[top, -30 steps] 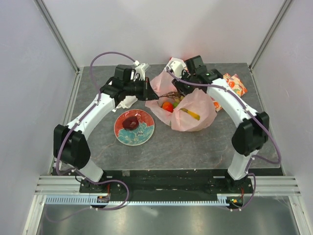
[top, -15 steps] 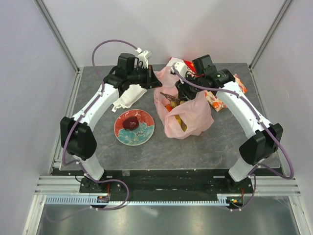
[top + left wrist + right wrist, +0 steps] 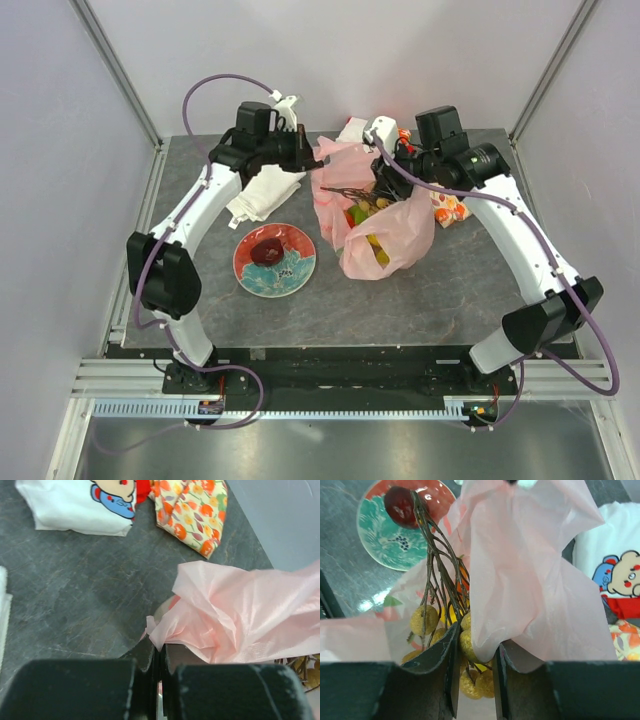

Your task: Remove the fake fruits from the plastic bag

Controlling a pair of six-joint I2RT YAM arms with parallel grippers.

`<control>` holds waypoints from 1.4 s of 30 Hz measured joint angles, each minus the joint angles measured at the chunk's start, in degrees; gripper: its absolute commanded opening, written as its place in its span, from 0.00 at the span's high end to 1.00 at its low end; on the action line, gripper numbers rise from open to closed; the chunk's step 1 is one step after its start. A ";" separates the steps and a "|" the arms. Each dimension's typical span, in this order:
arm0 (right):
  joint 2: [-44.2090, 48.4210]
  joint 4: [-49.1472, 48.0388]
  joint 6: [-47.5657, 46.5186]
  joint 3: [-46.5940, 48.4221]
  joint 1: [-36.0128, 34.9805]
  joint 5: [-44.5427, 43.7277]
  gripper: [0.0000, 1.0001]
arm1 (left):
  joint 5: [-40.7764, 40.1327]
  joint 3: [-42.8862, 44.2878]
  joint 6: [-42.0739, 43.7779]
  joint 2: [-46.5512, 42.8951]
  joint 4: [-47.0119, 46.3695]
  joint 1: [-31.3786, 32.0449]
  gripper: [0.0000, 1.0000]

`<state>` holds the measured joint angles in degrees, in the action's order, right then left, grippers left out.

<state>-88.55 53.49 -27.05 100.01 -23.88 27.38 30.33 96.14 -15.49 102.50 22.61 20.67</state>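
Note:
The pale pink plastic bag [image 3: 385, 235] hangs bunched between both grippers at the table's middle back. My left gripper [image 3: 308, 160] is shut on the bag's left edge [image 3: 165, 630]. My right gripper [image 3: 385, 185] reaches into the bag's mouth, shut on the brownish grape bunch [image 3: 465, 642], with a fold of bag [image 3: 520, 580] also between its fingers. The bunch's bare stems [image 3: 348, 192] stick out to the left. Yellow and orange fake fruits [image 3: 368, 230] show through the bag. A dark red plum [image 3: 267, 250] lies on the red and teal plate [image 3: 285, 275].
A white cloth [image 3: 262, 190] lies under my left arm. A white cloth with cartoon print [image 3: 80, 505] and an orange-patterned cloth [image 3: 192, 510] lie at the back behind the bag. Grey walls close in the table's sides and back.
Both grippers have risen and drawn back, pulling the bag up into a taller, narrower shape. The right jaws have closed slightly on the grape bunch. The plate and plum have not moved.

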 measured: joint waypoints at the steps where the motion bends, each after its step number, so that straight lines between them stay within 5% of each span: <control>1: -0.02 0.04 0.02 0.39 0.28 0.90 0.75 | 0.96 0.00 0.09 0.00 0.00 0.33 0.98; 11: -4.42 -3.80 7.08 2.23 -1.95 14.34 0.68 | 6.23 4.33 0.17 1.64 -1.55 1.29 0.98; 23: -11.45 -5.40 4.90 -0.22 -8.31 12.20 0.74 | 5.84 8.02 1.03 4.26 -2.95 1.05 0.98; 24: -11.65 -5.86 4.74 -0.20 -9.05 11.43 0.74 | 5.86 8.02 1.01 4.50 -2.95 1.05 0.93; 25: -11.76 -6.32 4.55 -0.09 -9.68 10.58 0.74 | 5.88 7.91 1.01 4.61 -2.99 1.07 0.61; 27: -11.76 -6.62 4.20 0.35 -9.62 9.29 0.73 | 5.81 7.21 1.16 4.61 -3.06 1.07 0.31; 35: -10.27 -7.80 3.76 0.22 -4.11 4.55 0.73 | 4.48 7.26 3.54 1.49 0.13 -1.97 0.28; 42: -9.66 -8.00 3.74 0.13 -3.39 2.47 0.73 | 22.69 5.73 7.15 -12.22 8.04 -13.44 0.29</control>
<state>-98.21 45.50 -23.31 100.14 -27.27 29.85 53.01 101.86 -8.34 90.28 30.65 7.22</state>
